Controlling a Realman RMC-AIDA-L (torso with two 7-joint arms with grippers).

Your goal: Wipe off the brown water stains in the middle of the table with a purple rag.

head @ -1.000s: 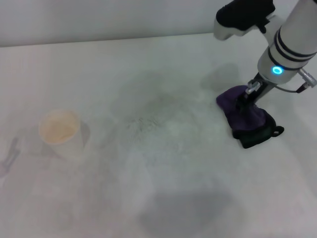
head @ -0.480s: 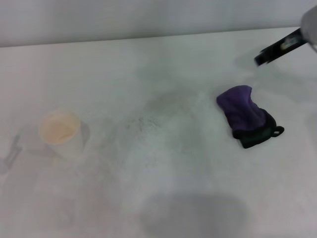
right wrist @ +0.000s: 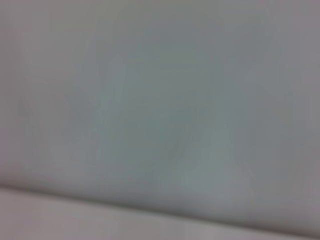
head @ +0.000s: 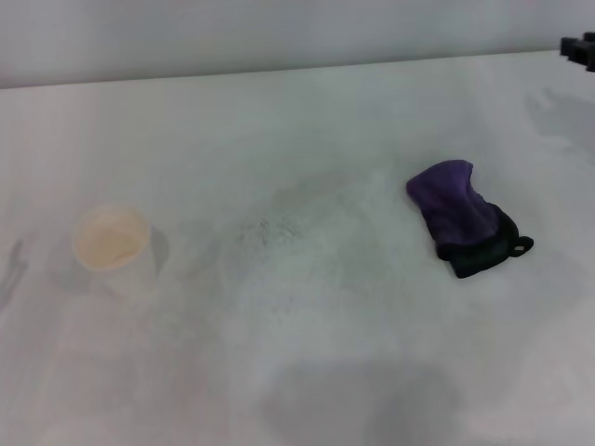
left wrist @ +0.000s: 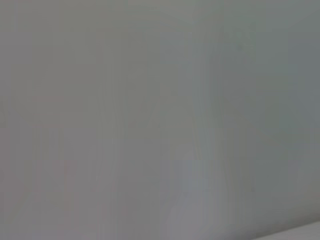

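Note:
The purple rag (head: 462,217) lies bunched on the white table (head: 307,353) at the right, its black part and small loop toward the front right. Nothing holds it. No brown puddle shows in the middle of the table; only a faint grey speckled smear (head: 274,228) is there. A black tip of my right gripper (head: 580,48) shows at the far right edge of the head view, well behind and to the right of the rag. My left gripper is out of view. Both wrist views show only a plain grey surface.
A white paper cup (head: 115,249) with a tan inside stands upright on the left part of the table. The table's back edge meets a pale wall (head: 279,32).
My right arm has let go of the rag, lifted off it and pulled back to the far right, almost out of the head view. The rag has stayed where it was.

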